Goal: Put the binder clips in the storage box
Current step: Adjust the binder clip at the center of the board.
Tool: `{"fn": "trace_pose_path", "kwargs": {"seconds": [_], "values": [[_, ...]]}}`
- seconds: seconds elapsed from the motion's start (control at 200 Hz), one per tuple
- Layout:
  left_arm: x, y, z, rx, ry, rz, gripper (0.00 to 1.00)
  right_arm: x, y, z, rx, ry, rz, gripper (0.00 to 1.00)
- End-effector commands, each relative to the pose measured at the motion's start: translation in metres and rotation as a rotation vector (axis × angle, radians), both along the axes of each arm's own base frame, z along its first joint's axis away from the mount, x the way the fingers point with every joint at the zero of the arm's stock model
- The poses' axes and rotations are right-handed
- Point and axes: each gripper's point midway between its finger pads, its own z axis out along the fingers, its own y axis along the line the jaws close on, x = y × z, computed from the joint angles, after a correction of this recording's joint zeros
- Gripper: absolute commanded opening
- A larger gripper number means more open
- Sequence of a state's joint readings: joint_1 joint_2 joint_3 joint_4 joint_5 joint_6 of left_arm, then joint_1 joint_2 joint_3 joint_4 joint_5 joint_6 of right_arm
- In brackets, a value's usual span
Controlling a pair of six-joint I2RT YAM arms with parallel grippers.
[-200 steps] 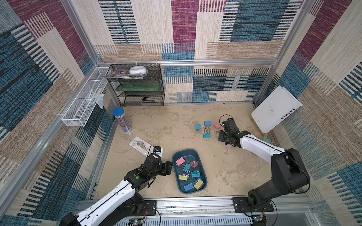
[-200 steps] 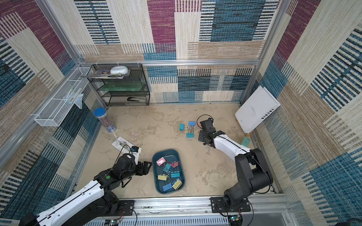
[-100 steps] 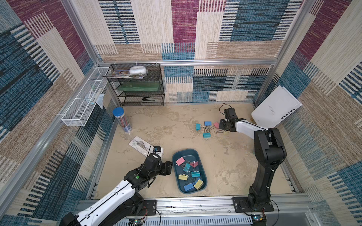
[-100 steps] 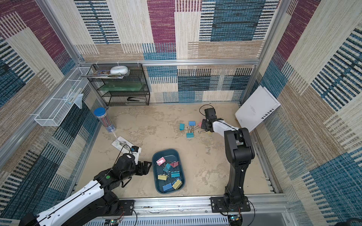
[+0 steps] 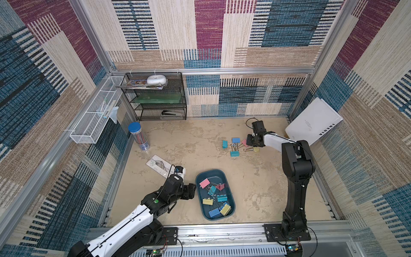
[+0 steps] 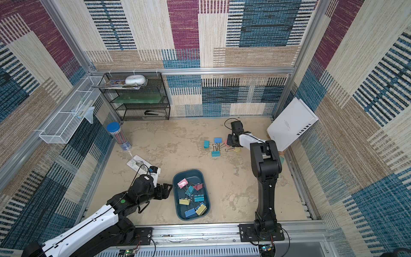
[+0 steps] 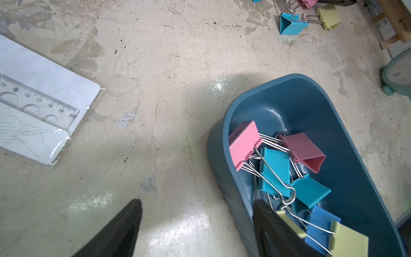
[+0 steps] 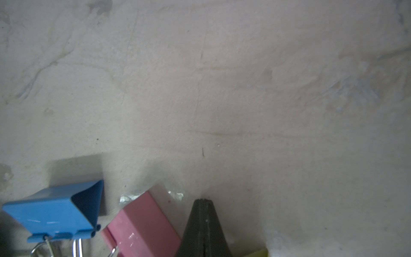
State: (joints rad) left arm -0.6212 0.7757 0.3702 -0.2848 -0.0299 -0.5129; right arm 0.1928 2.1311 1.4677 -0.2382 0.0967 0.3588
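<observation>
- The binder clips [image 5: 236, 140] are thought light, hard, slippery; best pinched by the wire loops [image 8: 77, 248].
- The right gripper [image 8: 201, 202] is pressed together; the left gripper [image 7: 196, 205] is spread.

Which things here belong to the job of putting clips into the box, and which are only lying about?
For the job: storage box, binder clips inside it, loose binder clips.
Lying about: pencil tube, ruler packet, black mesh shelf, white wire basket, white book, mint clock.
</observation>
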Motion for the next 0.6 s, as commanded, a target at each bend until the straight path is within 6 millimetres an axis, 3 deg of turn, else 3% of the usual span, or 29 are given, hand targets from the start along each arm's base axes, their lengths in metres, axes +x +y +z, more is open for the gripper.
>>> {"fn": "trace_pose_path", "kwargs": {"seconds": [0.0,0.295,0.461,0.596], "values": [[0.001,-0.001,0.001,-0.003,-0.01,-0.005,0.82,-0.016,0.009,-0.008,0.036,0.046,0.038,0.0],[0.0,-0.001,0.001,-0.004,-0.008,-0.008,0.82,-0.076,0.025,-0.018,0.04,0.098,0.084,0.0],[0.0,-0.001,0.001,-0.008,-0.011,-0.009,0.82,-0.12,0.0,-0.019,-0.025,0.16,-0.002,0.0],[-0.001,-0.002,0.002,-0.013,-0.013,-0.013,0.82,-0.138,-0.019,0.003,-0.081,0.132,-0.056,0.0]]}}
